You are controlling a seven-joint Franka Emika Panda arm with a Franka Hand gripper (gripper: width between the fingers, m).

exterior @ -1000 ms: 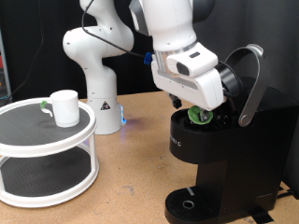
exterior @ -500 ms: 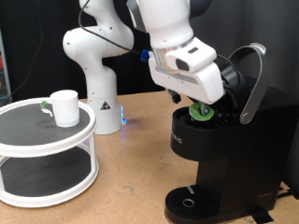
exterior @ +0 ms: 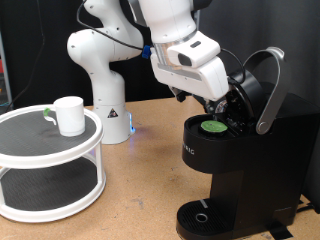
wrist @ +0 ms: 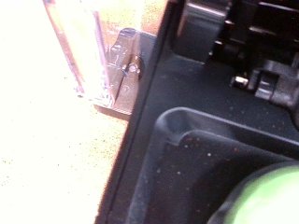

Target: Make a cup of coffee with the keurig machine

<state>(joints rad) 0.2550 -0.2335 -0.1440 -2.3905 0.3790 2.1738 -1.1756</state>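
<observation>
One step looked done: green-topped pod [exterior: 211, 126] sat in the open keurig machine [exterior: 235, 170], gripper [exterior: 218, 104] just above it, fingers open, lid unclosed, cup [exterior: 69, 115] on the white stand [exterior: 50, 160].

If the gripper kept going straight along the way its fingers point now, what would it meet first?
Most likely the green-topped pod seated in the open keurig machine. The gripper hangs just above it, pointing down into the pod chamber; depth is hard to judge, so it might meet the chamber rim instead.
</observation>
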